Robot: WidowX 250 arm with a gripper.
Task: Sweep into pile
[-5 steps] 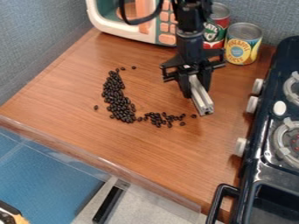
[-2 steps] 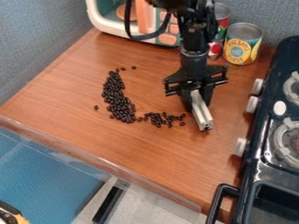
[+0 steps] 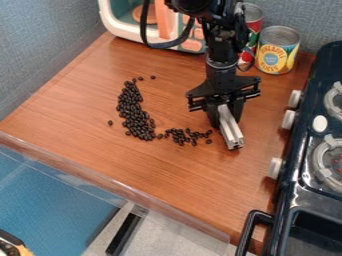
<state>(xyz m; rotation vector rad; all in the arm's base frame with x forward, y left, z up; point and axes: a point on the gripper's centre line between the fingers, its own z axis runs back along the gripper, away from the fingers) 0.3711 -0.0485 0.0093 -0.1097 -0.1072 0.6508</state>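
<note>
Jaws closed around a metal bar (image 3: 230, 127), dark beans (image 3: 137, 119) beside it, wooden counter (image 3: 143, 167), 2 cans (image 3: 277, 52) behind

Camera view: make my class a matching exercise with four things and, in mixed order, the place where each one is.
Things
1. metal bar
2. dark beans
3. yellow can
4. black stove

Places
A. along the right edge of the view
B. in the gripper
C. next to a red can, near the back wall
D. scattered in a curved band on the wooden counter

Right pairs: 1-B, 2-D, 3-C, 4-A
</note>
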